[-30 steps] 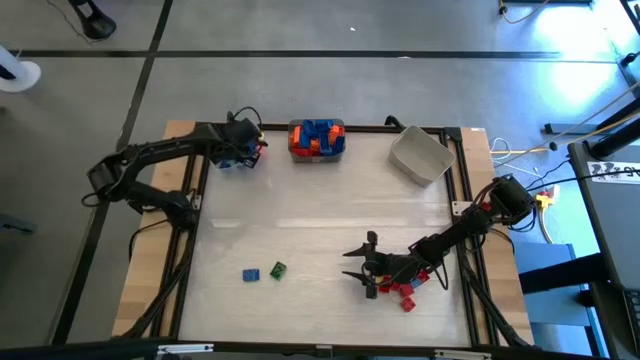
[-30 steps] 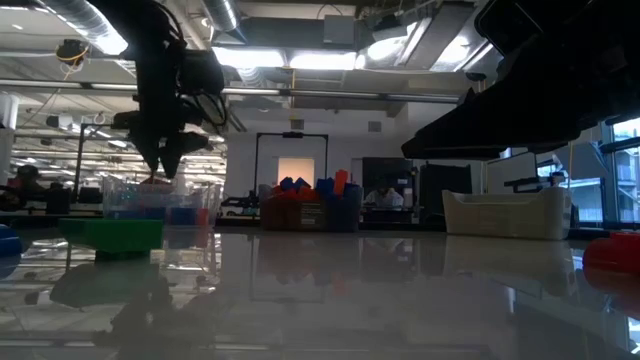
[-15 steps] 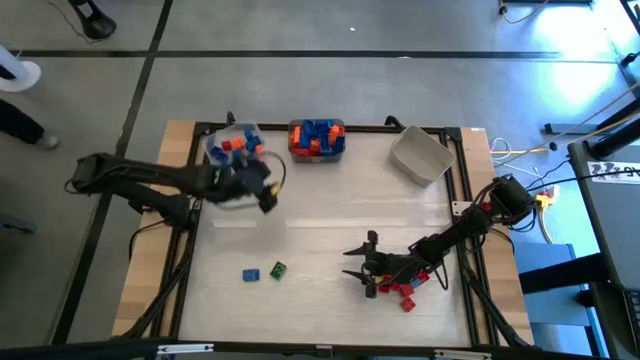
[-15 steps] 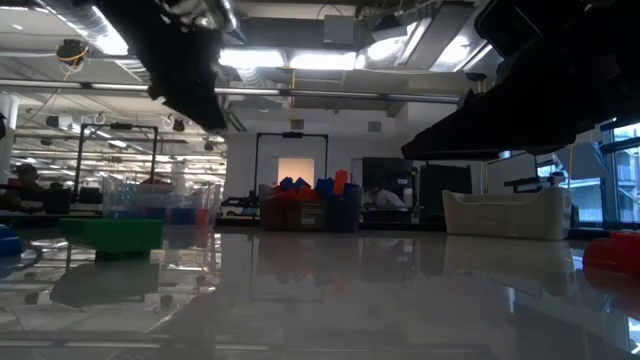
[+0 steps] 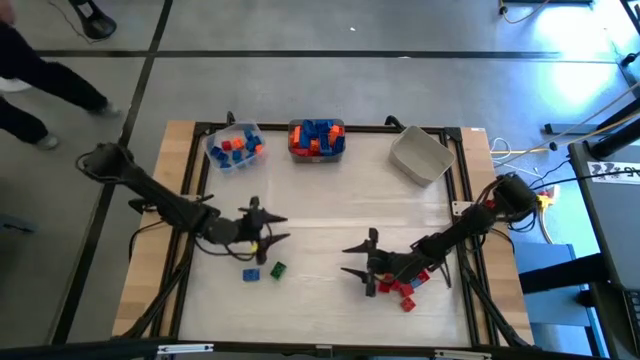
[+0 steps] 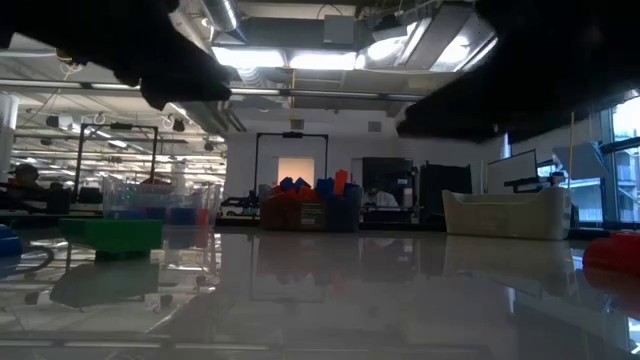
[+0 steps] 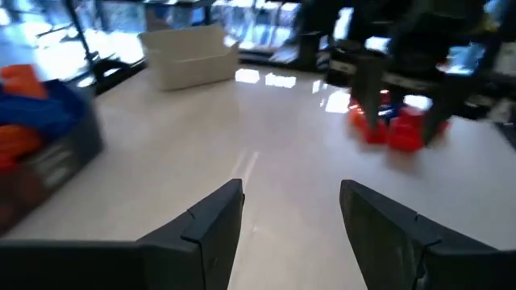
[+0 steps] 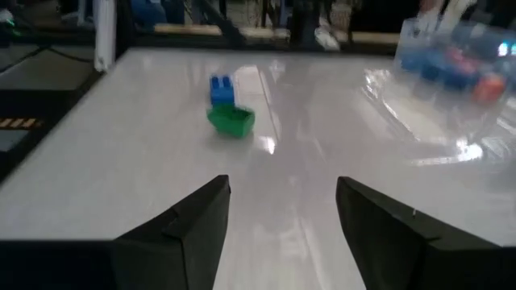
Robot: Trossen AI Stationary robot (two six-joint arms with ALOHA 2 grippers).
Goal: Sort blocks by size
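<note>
Green block and blue block lie side by side on the table, just beside my left gripper, toward the near edge. Its jaws stand open and hold nothing. My right gripper, also open, waits by the red blocks, farther away. Left arm is nearer.

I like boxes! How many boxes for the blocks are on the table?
3, along the far edge: a clear bin left, a middle bin full of blocks, an empty grey bin right.
</note>
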